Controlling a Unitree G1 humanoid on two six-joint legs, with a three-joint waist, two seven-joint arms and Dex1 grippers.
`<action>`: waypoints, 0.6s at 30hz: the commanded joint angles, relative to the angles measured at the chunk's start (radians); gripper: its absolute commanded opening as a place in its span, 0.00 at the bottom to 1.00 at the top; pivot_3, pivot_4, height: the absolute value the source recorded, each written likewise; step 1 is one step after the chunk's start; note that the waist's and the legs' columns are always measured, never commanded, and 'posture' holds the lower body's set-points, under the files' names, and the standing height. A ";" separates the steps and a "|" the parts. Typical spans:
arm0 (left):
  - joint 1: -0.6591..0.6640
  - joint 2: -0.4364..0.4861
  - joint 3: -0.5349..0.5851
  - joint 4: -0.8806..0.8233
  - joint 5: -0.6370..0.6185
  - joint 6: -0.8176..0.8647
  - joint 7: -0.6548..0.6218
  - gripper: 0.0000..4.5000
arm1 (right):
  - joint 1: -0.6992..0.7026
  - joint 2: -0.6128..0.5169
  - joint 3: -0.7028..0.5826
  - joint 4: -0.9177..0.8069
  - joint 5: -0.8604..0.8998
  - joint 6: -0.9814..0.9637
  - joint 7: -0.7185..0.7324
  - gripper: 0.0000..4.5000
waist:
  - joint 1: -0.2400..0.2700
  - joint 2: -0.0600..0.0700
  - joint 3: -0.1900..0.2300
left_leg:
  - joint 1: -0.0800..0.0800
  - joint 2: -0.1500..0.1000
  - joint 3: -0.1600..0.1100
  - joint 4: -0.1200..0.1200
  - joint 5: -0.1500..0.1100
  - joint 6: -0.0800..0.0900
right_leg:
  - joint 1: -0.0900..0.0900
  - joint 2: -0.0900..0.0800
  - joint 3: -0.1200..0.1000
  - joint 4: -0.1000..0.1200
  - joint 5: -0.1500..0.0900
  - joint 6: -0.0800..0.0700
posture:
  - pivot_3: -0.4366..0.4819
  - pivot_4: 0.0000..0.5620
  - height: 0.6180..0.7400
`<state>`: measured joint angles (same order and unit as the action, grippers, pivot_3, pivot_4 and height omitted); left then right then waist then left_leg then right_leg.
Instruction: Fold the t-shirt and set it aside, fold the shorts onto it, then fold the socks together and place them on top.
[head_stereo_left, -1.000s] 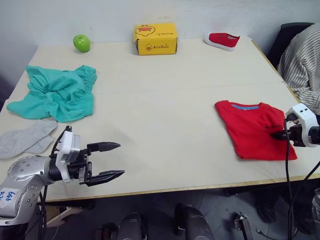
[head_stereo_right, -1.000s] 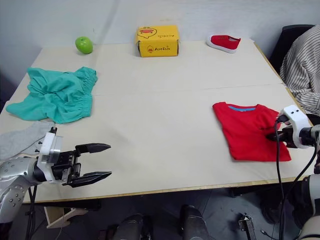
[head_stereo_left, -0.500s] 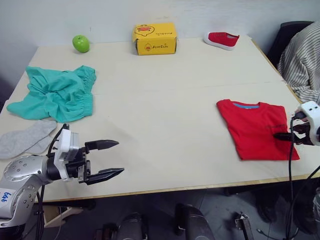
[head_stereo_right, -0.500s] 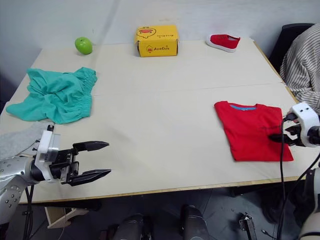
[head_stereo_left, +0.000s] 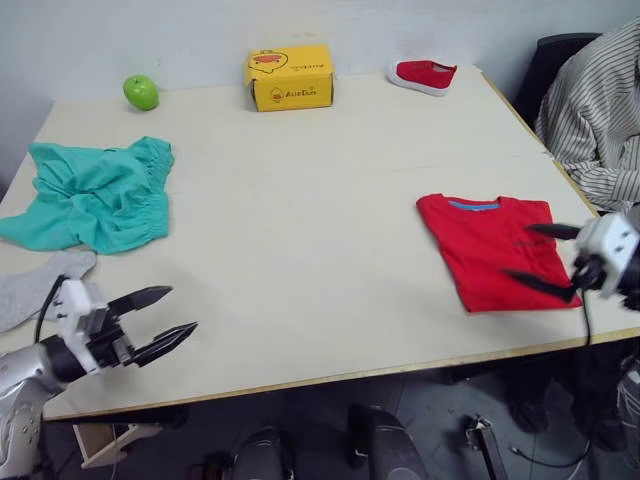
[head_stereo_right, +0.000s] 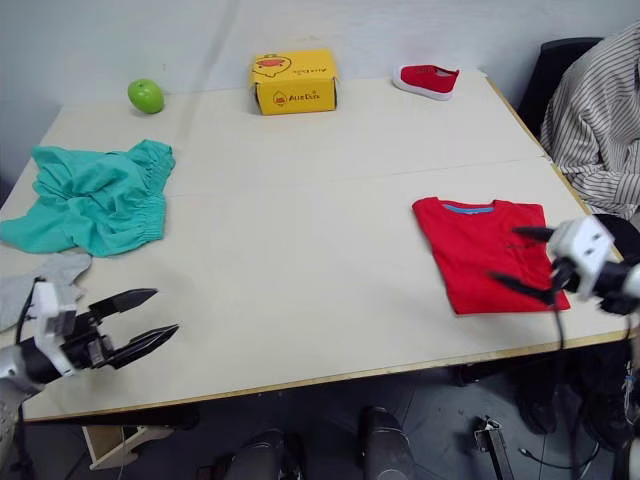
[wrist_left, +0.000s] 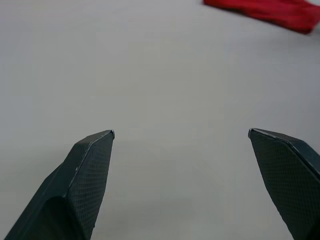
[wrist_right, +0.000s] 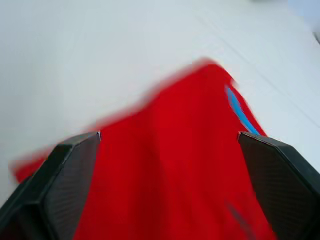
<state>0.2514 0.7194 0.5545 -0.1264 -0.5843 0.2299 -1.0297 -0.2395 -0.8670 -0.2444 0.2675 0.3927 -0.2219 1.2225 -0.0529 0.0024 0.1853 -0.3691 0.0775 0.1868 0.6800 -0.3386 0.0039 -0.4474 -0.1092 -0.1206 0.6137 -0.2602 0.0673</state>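
Shorts (head_stereo_left: 92, 193): teal, crumpled, lay at the desk's (head_stereo_left: 300, 200) far left, long axis running roughly left to right. Judged next for folding. Left end effector (head_stereo_left: 160, 318) was found nearer, at the near left edge, spread wide and empty; the shorts lay ahead of it, toward the far side. Socks (head_stereo_left: 35, 285) lay between. T-shirt (head_stereo_left: 490, 250): folded, near right; right end effector (head_stereo_left: 538, 258) spread wide over it, holding nothing.
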 joint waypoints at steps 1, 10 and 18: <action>0.083 -0.021 0.146 0.043 0.020 -0.075 0.040 1.00 | 0.091 0.064 -0.005 -0.195 0.004 -0.070 -0.051 0.99 | 0.001 0.000 0.000 | 0.000 0.000 0.000 0.000 -0.002 0.001 | 0.000 0.000 0.000 0.000 0.000 -0.001 | 0.48 0.27 1.00; 0.312 -0.156 0.361 0.095 0.020 -0.144 0.150 1.00 | 0.124 0.216 0.101 -0.289 -0.033 -0.045 -0.156 0.99 | -0.018 -0.003 -0.001 | -0.004 -0.016 -0.038 -0.006 -0.002 0.016 | 0.024 -0.021 -0.025 -0.009 -0.001 0.000 | 0.48 0.27 1.00; 0.306 -0.175 0.410 0.115 -0.051 -0.073 0.242 1.00 | 0.211 0.228 0.151 -0.358 -0.031 -0.076 -0.135 0.99 | 0.058 -0.006 0.001 | -0.006 -0.037 -0.081 -0.011 0.013 0.013 | 0.039 -0.042 -0.060 -0.010 -0.009 0.006 | 0.48 0.27 1.00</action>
<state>0.5610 0.5331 0.9416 0.0192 -0.6024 0.1393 -0.8023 -0.0367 -0.6272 -0.0801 -0.0433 0.3325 -0.2964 1.0798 0.0047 -0.0040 0.1861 -0.3750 0.0416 0.1059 0.6689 -0.3254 0.0157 -0.4082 -0.1508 -0.1801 0.6026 -0.2688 0.0726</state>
